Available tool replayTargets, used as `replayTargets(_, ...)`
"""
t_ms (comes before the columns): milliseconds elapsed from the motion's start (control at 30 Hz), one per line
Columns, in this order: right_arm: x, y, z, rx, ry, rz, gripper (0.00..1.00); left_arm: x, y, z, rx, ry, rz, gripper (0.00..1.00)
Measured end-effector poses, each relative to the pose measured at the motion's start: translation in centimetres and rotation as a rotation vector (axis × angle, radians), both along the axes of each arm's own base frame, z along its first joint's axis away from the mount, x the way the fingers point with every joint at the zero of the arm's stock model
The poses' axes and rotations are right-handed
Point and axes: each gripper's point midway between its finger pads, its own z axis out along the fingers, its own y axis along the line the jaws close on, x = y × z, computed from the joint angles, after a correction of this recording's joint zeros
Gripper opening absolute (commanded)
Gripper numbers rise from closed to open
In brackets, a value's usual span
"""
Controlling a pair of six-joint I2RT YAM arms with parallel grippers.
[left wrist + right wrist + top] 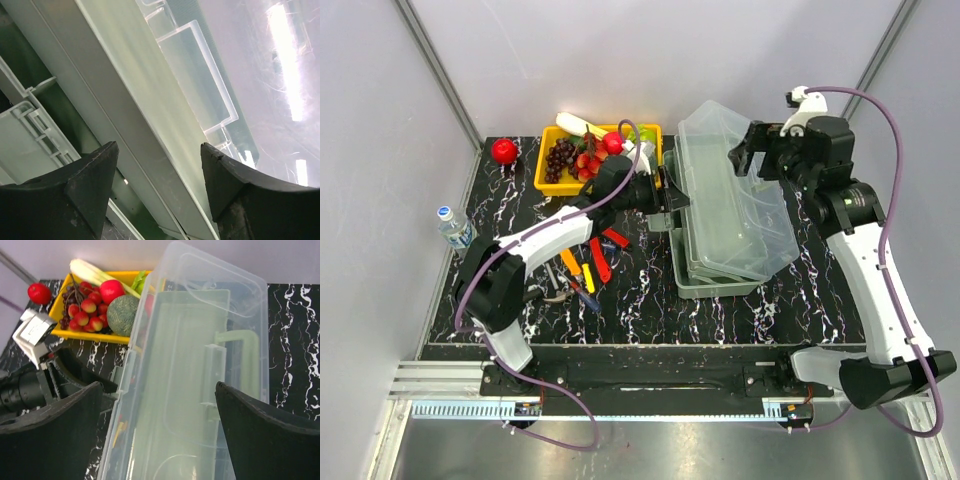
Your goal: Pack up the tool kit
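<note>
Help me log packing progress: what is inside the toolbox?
Through the clear lid, only a grey-green inner tray and a handle show; no tools are visible there. Anything under the tray is covered. Hand tools lie on the table beside the toolbox.

Black, white-veined marble table — pale grey walls enclose it, evenly lit.

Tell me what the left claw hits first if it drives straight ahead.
Probably the rim of the toolbox, dead ahead of the open left claw; how close is unclear.
</note>
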Motion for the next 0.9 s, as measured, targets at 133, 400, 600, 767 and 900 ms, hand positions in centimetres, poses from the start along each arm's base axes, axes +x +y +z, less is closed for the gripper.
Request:
replayTargets(133, -0.2, 1.3, -0.1, -0.097, 0.002, 0.024, 0.99, 0.1, -0.6, 0.1, 0.003, -0.014, -0.019, 0.77)
replayTargets(400, -0.4, 1.6, -2.2, -0.278, 0.041, -0.005, 1.00, -0.1, -2.7, 1.0, 0.011, -0.047, -0.072, 0.79)
replayTargets(600, -0.8, 1.9, -2.0, -0.355, 0.013, 0.025, 0.99, 0.5, -3.6, 1.4, 0.014, -0.057, -0.093, 0.90)
replayTargets(767, -1.8, 2.5, -1.6, -0.414, -0.034, 0.081, 0.99, 0.6, -3.7, 1.2, 0.019, -0.060, -0.095, 0.96)
replayTargets(900, -2.5, 2.9, -1.3, -0.451, -0.063, 0.114, 0.99, 0.6, -3.6, 1.0, 0.027, -0.058, -0.090, 0.97)
